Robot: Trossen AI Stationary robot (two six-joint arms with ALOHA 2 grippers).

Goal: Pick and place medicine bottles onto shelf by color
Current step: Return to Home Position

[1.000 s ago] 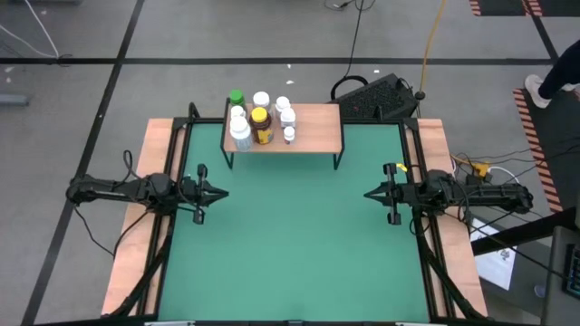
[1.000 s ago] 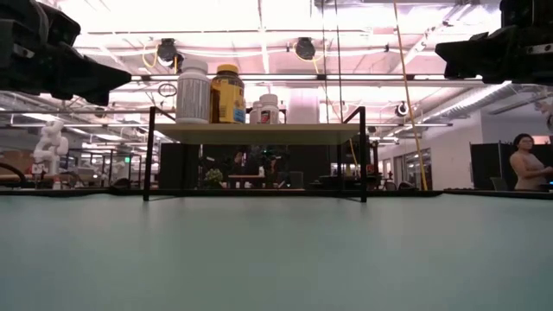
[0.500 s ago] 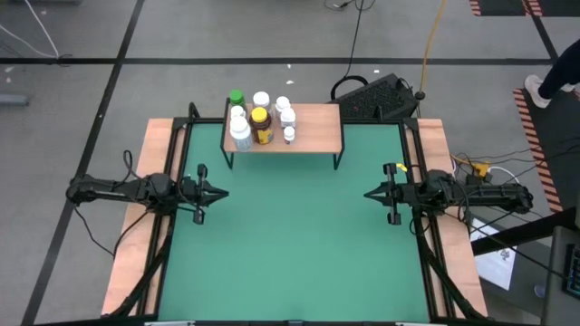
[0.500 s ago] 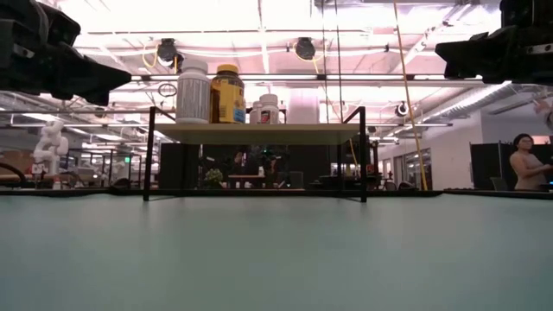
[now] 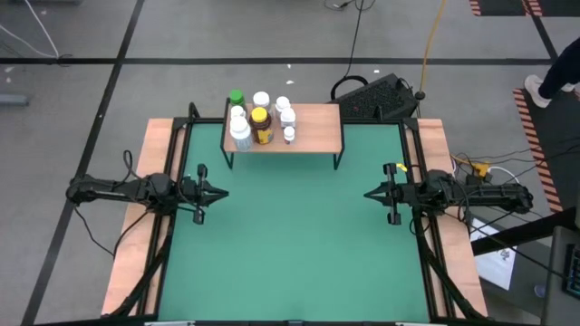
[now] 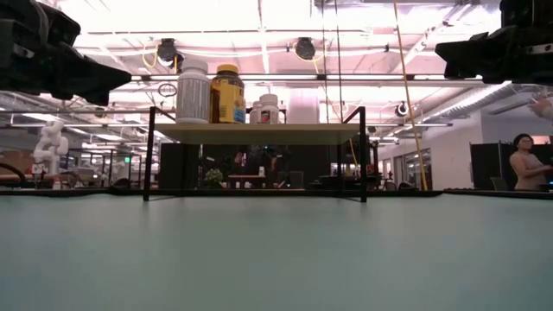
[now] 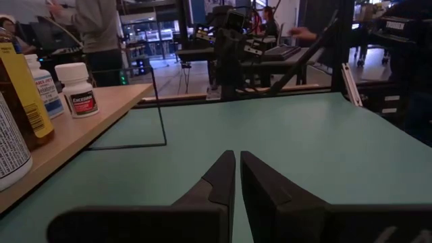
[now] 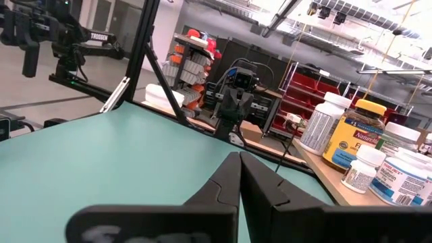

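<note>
Light-wood shelf (image 5: 313,127) at the far edge of the table (image 5: 290,254) carrying all the medicine bottles (image 5: 260,119), upright and clustered at its left end, nearer the left gripper (image 5: 222,191) than the right gripper (image 5: 367,194), both clenched empty at the table's sides.

2 blk arms (image 5: 136,190), tapered blk fingers (image 7: 219,181)

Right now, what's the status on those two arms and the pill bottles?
Left gripper shut, empty, parked left. Right gripper shut, empty, parked right. Medicine bottles grouped on shelf, left half. Nothing in the way.
</note>
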